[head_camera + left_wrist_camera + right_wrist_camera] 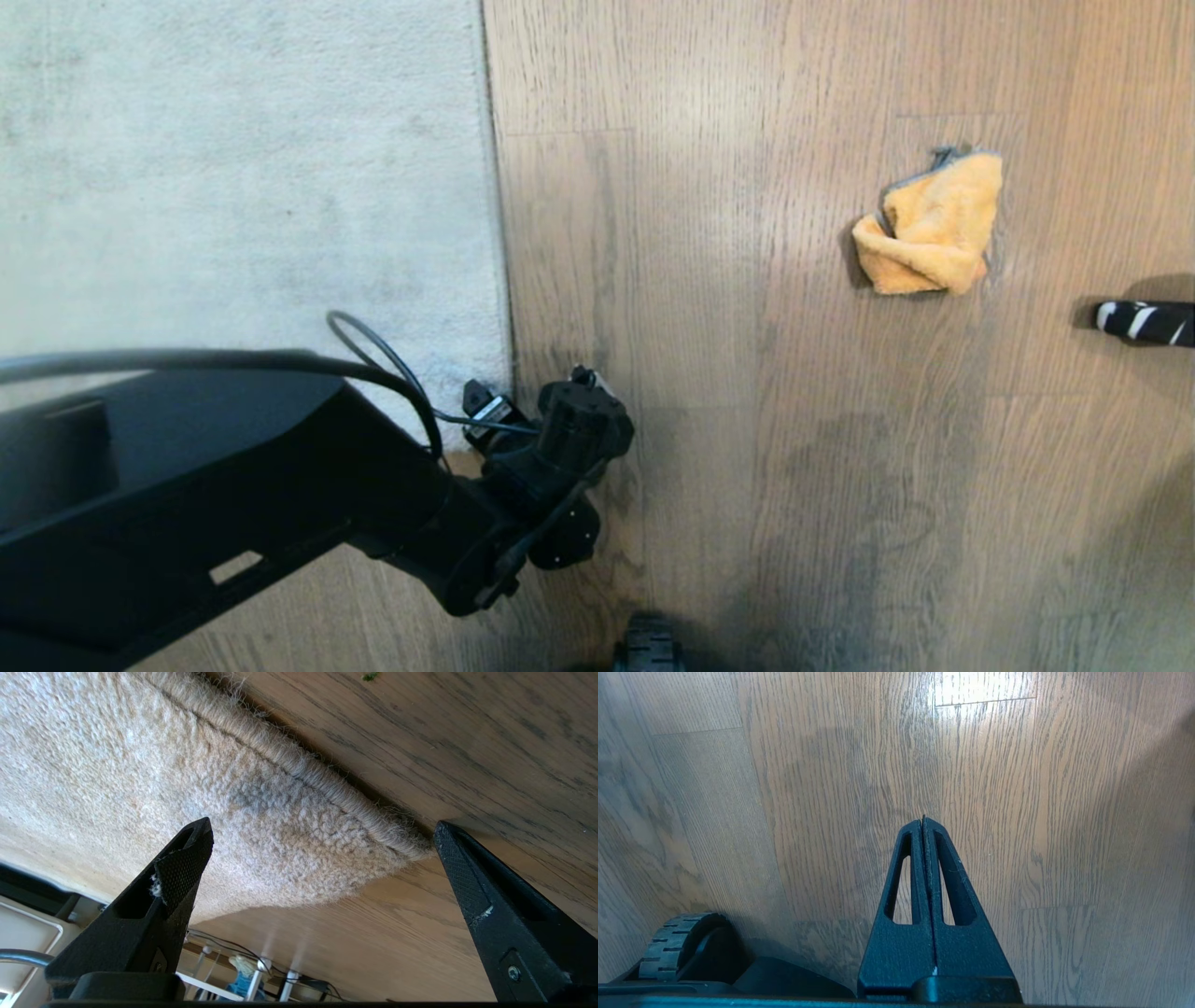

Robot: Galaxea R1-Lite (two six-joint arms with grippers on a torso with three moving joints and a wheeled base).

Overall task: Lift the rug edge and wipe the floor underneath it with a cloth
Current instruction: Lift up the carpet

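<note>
Left jaws: my left gripper (322,830) stands wide open and holds nothing; one finger hangs over the pile, the other over bare floor (490,742).
Rug edge: the rug edge (327,788) lies flat between my open jaws, its rounded corner pointing into the gap, not yet lifted.
Long axis: the border runs away from my jaws slantwise, so I judge that closing will pinch across the corner, not along it.
Next move: I reckon I must come lower and get one finger under the border.
Cloth: the cloth (934,229) lies crumpled on the floor, well apart from my left jaws, nearer my right side.
Right jaws: my right gripper (923,823) is pressed closed, empty, parked above bare planks.
</note>
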